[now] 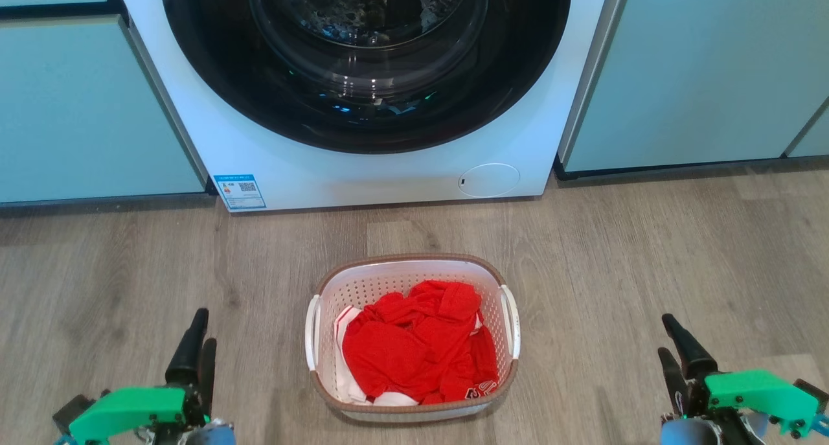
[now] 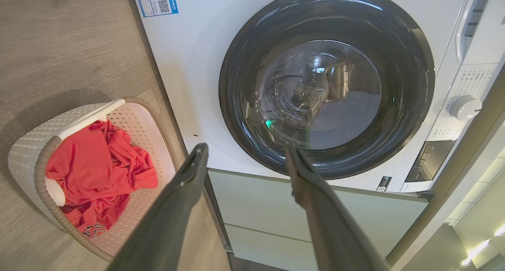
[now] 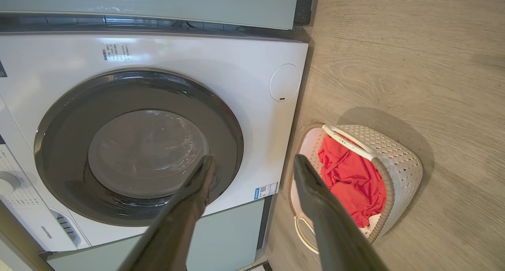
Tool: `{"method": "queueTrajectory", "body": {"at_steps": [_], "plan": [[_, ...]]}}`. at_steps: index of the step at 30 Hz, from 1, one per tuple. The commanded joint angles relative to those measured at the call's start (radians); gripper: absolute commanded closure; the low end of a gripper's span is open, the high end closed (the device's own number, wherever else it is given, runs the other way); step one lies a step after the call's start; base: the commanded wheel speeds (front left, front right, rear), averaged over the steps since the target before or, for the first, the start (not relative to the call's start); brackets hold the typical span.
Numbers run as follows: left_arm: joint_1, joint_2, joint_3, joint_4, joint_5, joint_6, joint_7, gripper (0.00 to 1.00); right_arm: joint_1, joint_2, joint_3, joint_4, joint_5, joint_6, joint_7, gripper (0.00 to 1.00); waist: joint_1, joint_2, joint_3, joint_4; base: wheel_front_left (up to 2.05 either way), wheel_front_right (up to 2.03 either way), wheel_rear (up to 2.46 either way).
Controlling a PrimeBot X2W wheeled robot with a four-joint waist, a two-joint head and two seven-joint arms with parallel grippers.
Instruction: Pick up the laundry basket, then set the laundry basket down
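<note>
Front-loading white washing machine (image 1: 388,166) with a dark round glass door (image 1: 363,63), built in between pale blue-green cabinet fronts, one on the left (image 1: 78,108) and one on the right (image 1: 699,69), each above a dark recessed plinth (image 1: 680,170). A blue-and-white label (image 1: 240,192) sits at the machine's lower left corner and a round service cover (image 1: 489,180) at its lower right; a white control dial (image 2: 465,107) stands on the upper panel. The floor (image 1: 647,251) is grey-brown wood-grain planking, evenly lit, and the door glass carries small bright reflections.
</note>
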Motion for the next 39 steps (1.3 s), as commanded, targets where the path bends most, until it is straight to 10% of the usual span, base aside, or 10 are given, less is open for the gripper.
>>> {"method": "queueTrajectory", "body": {"at_steps": [1,39], "plan": [[-0.049,0.009,0.004,-0.042,0.018,0.002,-0.008,0.0,-0.042,-0.008,0.005,-0.039,-0.016,0.0,-0.013,0.0,0.0,0.0,0.0,0.0,0.0,0.0,0.0],[-0.055,0.088,-0.173,-0.188,0.678,0.206,-0.123,0.0,-0.054,-0.013,0.115,-0.162,-0.642,0.001,-0.127,0.0,0.0,0.0,0.005,-0.003,0.0,0.0,0.0]]}}
